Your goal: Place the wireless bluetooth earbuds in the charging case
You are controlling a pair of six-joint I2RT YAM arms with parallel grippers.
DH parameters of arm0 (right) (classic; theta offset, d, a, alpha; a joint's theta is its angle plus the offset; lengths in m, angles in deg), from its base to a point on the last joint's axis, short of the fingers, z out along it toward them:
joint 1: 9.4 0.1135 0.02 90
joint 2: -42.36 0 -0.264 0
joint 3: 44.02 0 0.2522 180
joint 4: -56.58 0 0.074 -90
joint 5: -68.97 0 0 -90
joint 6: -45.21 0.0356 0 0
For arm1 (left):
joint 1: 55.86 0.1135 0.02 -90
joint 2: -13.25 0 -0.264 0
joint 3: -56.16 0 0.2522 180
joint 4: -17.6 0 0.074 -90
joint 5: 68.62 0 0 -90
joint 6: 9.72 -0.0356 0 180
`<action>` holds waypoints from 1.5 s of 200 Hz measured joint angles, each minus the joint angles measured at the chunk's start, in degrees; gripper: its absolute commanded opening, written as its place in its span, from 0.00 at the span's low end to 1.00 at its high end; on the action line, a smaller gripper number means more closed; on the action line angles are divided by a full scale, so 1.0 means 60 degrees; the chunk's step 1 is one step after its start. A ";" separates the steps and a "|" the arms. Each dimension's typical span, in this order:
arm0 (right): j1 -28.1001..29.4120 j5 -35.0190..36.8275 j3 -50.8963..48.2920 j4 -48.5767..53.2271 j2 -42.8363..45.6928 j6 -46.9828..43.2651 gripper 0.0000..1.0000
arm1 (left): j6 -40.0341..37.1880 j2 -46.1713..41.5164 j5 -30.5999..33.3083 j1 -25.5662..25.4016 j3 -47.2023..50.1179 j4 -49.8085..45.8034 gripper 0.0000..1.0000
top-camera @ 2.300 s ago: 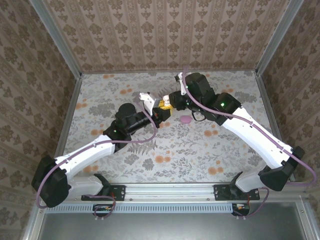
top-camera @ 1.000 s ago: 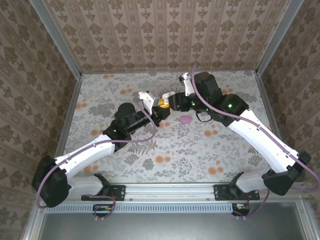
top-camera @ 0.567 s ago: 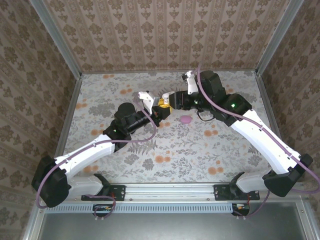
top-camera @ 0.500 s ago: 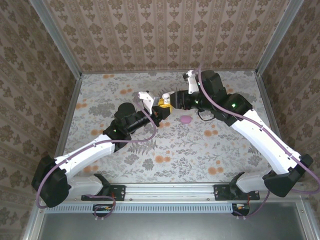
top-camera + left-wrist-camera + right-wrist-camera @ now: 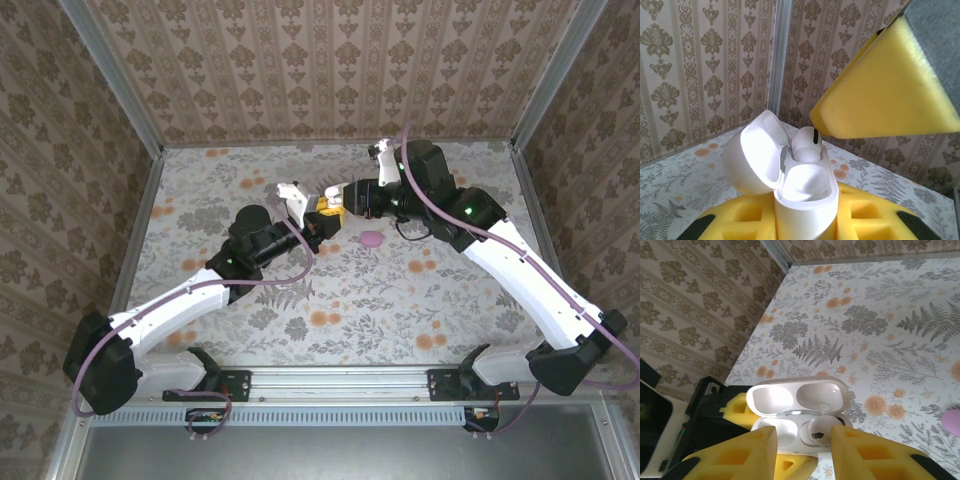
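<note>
Pads of yellow foam on the left gripper (image 5: 805,222) were pressed against two sides of the charging case (image 5: 804,192), pinching it upright. Its lid (image 5: 752,155) was swung open and tilted back. One white earbud (image 5: 805,142) sat in a well of the case, a dark slot showing on its top. The well next to it looked empty in the left wrist view.

The right gripper (image 5: 802,450) hovered just over the open case with its fingers spread and nothing between them. The case and the seated earbud showed through the gap. From the left wrist, one of its yellow pads (image 5: 885,95) hung above the case, apart from the earbud.

In the top view the two grippers met nose to nose over the far middle of the floral table (image 5: 380,300). A small pinkish-purple piece (image 5: 371,239) lay on the table near them, toward the right arm's side, touching neither gripper. Patterned wallpaper (image 5: 330,70) closed off the back.
</note>
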 measured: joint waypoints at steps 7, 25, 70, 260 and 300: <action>-0.0025 -0.0120 0.0000 -0.0022 -0.0004 0.0015 0.35 | -0.0004 0.0000 -0.0004 0.0000 0.0000 0.0000 0.25; -0.0069 -0.0335 0.0000 -0.0062 -0.0029 0.0120 0.36 | -0.0007 0.0000 0.0000 0.0000 0.0000 -0.0007 0.25; -0.0200 -0.0590 -0.0011 -0.0142 -0.0055 0.0321 0.38 | -0.0047 0.0000 0.0000 0.0007 0.0000 -0.0069 0.24; -0.1927 -0.1708 -0.2361 -0.0776 -0.1180 0.1599 0.41 | -0.2124 -0.2463 0.0528 0.0350 0.0692 -0.0798 0.25; -0.1446 -0.2076 -0.2353 -0.1082 -0.2025 0.1668 0.41 | -0.2259 -0.2987 0.0933 0.0510 0.0692 -0.1402 0.25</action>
